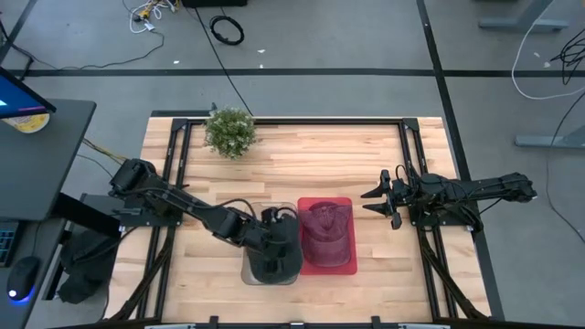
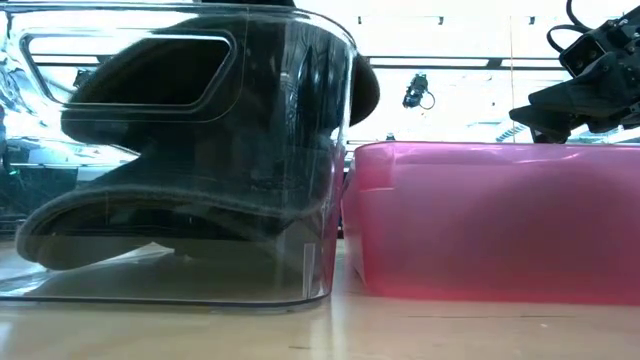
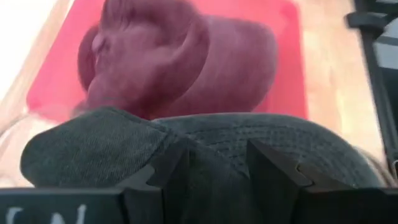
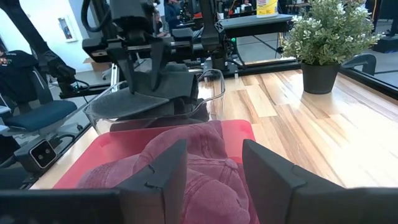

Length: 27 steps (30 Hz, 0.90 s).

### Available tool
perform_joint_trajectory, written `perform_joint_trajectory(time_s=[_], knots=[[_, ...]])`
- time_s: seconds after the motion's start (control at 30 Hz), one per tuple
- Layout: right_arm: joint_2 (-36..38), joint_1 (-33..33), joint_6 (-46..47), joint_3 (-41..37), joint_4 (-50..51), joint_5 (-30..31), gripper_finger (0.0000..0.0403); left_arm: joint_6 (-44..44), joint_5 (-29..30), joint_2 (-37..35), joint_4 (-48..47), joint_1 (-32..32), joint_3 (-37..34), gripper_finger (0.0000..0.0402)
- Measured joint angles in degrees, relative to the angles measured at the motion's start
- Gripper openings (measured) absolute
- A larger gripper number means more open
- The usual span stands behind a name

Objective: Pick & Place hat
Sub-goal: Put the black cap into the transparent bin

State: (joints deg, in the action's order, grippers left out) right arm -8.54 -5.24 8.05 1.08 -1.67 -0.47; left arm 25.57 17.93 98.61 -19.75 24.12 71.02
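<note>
A dark grey cap [image 3: 205, 143] sits in a clear plastic bin [image 1: 271, 271] near the table's near edge. My left gripper [image 1: 274, 239] comes down into that bin from above and is part open at the cap. In the low view the cap [image 2: 190, 215] fills the clear bin [image 2: 330, 150], its brim low near the bin's floor. A maroon cap [image 4: 186, 168] lies in a red bin [image 1: 345, 208] just right of the clear one. My right gripper [image 1: 377, 196] is open and holds nothing. It hovers level, right of the red bin, pointing at it. My left gripper holds its two fingers apart at the dark grey cap's crown [image 3: 217, 146], coming from above and pointing down. In the right wrist view the fingers [image 4: 142, 71] stand on the cap's top [image 4: 171, 81] inside the clear bin. Its brim [image 2: 70, 245] hangs low; whether it rests on the bin's floor I cannot tell.
A small potted plant [image 1: 229, 132] stands near the table's far edge, left of centre. Bare wooden tabletop [image 1: 320, 164] lies between the plant and the bins. Black frame rails [image 1: 409, 155] run along the table's sides. A monitor [image 1: 18, 100] stands off the table's left.
</note>
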Motion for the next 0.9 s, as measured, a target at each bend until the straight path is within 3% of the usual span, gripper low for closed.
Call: perform_joint_trajectory(time_s=[0.4, 0.77, 0.9], knots=[[0.00, -0.02, 0.00, 0.02, 0.00, 0.02, 0.0160, 6.43, -4.63, -0.13, -8.46, 0.43, -0.08, 0.0167], [0.00, -0.01, 0.01, 0.00, 0.01, 0.00, 0.0160, 5.02, -5.29, 2.94, -10.01, 0.24, 0.04, 0.0167], [0.00, -0.02, 0.00, 0.02, 0.00, 0.01, 0.0160, 5.06, -8.70, 4.40, -9.85, -1.10, 0.13, 0.0167]])
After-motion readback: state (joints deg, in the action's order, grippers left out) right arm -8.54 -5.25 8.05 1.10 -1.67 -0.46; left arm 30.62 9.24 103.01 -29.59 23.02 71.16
